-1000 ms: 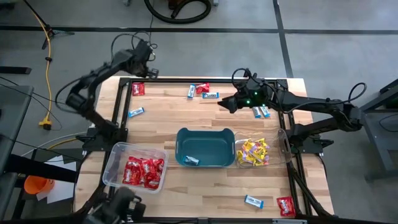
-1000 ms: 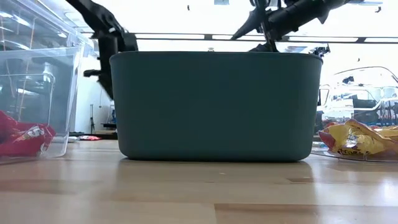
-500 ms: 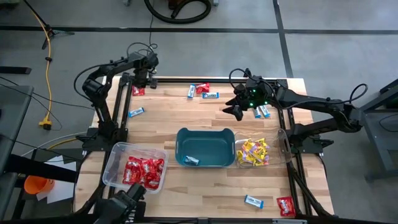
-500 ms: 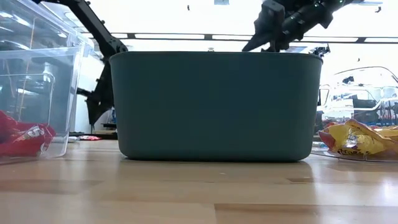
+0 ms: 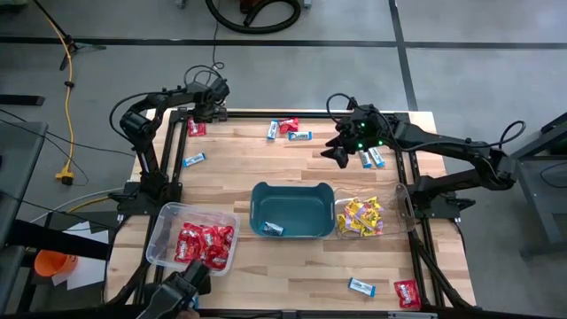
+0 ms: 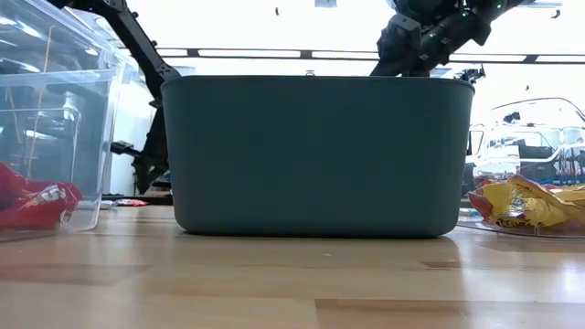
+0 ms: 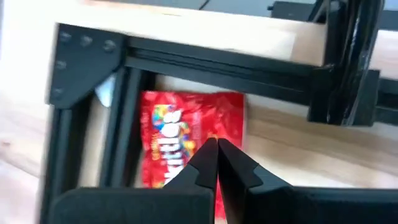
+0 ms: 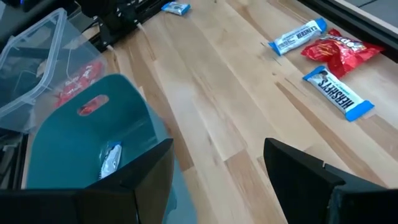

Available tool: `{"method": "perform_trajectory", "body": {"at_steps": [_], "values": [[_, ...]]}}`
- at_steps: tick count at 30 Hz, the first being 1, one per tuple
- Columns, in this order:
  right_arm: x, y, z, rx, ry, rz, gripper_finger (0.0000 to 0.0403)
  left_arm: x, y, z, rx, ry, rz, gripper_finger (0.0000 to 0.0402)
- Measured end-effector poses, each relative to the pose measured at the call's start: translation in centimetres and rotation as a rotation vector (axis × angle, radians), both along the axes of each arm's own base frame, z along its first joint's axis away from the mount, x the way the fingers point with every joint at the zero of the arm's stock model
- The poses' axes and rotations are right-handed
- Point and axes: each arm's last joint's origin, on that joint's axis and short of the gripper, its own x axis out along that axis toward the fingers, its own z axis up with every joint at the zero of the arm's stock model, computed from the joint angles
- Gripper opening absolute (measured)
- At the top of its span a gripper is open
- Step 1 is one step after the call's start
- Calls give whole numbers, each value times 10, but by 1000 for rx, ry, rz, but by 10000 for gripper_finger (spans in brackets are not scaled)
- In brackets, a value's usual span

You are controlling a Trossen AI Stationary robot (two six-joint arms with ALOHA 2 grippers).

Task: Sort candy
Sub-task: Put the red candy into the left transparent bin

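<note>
The left gripper (image 7: 216, 146), fingers pressed together, hangs just above a red candy packet (image 7: 189, 140) beside a black frame rail (image 7: 127, 121). The right gripper (image 5: 341, 152) hovers wide apart and empty over bare wood, with blue-and-white packets (image 5: 373, 159) just beside it and the teal tub (image 5: 292, 210) beyond.

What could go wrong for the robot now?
The left hand is shut above the red candy, which lies tight against the black frame; a shut hand cannot pick it up, and opening there might bump the rail. The right hand hangs open with nothing in it, away from the blue candy, so it may close on air.
</note>
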Motion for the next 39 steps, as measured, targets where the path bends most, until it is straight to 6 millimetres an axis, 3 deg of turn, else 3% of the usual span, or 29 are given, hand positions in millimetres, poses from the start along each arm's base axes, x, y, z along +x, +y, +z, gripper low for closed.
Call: {"method": "perform_trajectory", "body": {"at_steps": [13, 22, 28, 34, 39], "values": [[-2, -4, 0, 31, 2, -39, 243, -2, -11, -10, 169, -55, 173, 0], [-3, -4, -1, 52, 7, -51, 243, 2, -12, -10, 137, -60, 94, 0], [-3, -2, -2, 73, 6, -23, 243, -1, -5, -6, 141, -171, 209, 0], [-3, -2, -2, 62, 10, -13, 243, 0, -17, -4, 108, -197, 422, 0], [-3, -2, -2, 24, 12, 12, 243, 6, -24, 7, 242, -189, 534, 0]]}}
